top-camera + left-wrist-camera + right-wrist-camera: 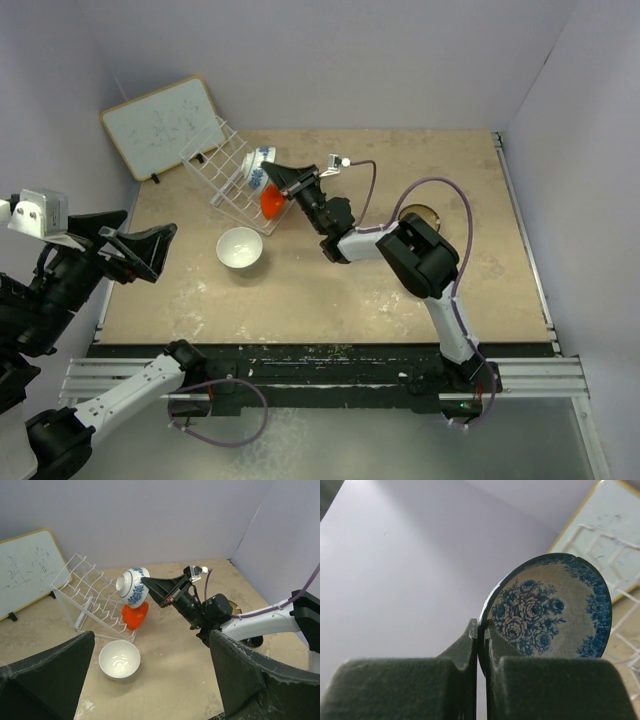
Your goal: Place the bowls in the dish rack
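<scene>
Right claw point(481, 630) pinched tight on rim of blue-patterned bowl point(550, 610), held tilted at rack point(222, 170) end, just above orange bowl point(270, 203). Left claw point(135, 250) spread wide, empty. White bowl point(240, 248) on table point(400, 290).

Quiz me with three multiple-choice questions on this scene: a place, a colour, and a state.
1. Where is the white bowl?
A) on the table beside the rack
B) in the rack
C) stacked in another bowl

2. What colour is the bowl just under the patterned bowl?
A) black
B) orange-red
C) green

3. The right end effector is
A) open, empty
B) shut on the patterned bowl's rim
C) shut on a rack wire

Answers:
1 A: it sits alone on the table.
2 B: the orange-red bowl shows below it.
3 B: the wrist view shows it pinching the rim.
</scene>
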Robot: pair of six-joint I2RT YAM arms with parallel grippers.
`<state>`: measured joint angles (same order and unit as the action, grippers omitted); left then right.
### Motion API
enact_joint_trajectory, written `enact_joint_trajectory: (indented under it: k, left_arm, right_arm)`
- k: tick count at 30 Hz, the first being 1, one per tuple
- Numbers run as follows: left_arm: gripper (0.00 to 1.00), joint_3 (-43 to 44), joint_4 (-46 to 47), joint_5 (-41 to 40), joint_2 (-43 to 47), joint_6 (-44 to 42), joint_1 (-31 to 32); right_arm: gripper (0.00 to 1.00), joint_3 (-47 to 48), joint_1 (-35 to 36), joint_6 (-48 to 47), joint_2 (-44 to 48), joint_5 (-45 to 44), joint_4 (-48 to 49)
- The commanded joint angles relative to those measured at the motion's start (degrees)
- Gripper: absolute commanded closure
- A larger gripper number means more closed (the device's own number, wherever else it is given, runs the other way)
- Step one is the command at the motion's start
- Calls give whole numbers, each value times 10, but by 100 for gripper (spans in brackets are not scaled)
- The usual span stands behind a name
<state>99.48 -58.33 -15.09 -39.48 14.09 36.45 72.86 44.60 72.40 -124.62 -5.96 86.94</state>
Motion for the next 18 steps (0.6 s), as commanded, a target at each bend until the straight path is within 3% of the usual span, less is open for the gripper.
enact_joint_trajectory:
  k: [1, 12, 18]
  left_arm:
    - [1, -4, 5, 11, -1, -13, -2]
    - [1, -13, -4, 12, 2, -24, -2]
    - [1, -23, -6, 7, 4, -27, -2]
  right_arm:
    - [100, 39, -2, 15, -7, -97, 243]
    - [100, 113, 2, 63, -90, -112, 240]
    - [100, 102, 13, 94, -104, -133, 238]
